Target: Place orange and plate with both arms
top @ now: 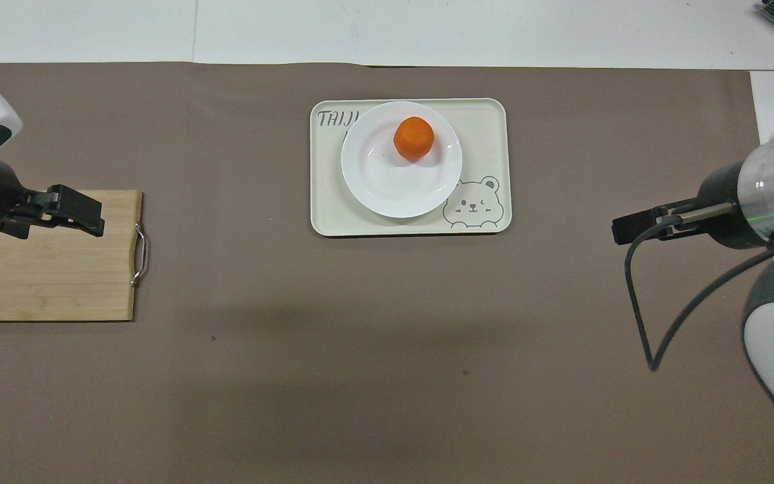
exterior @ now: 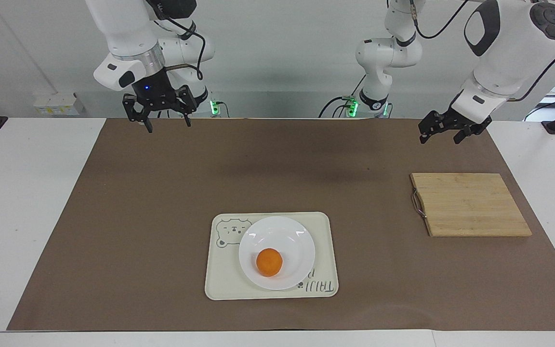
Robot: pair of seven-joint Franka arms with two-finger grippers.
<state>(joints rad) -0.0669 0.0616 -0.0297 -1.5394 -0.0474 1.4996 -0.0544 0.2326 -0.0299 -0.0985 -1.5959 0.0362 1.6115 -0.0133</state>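
The orange [exterior: 269, 262] sits on the white plate [exterior: 291, 234], and the plate sits on the cream bear tray [exterior: 223, 285]. In the overhead view the orange [top: 414, 138] lies on the part of the plate [top: 387, 191] farther from the robots. My right gripper [exterior: 168, 126] is open and empty, raised over the mat at the right arm's end; it also shows in the overhead view [top: 623, 230]. My left gripper [exterior: 440, 139] is open and empty, raised over the mat beside the cutting board; in the overhead view [top: 95, 225] it covers the board's corner.
A bamboo cutting board [exterior: 470, 205] with a metal handle lies at the left arm's end of the table [top: 44, 275]. A brown mat [exterior: 162, 217] covers most of the white table. The cream tray [top: 488, 128] lies at mid-table, far from the robots.
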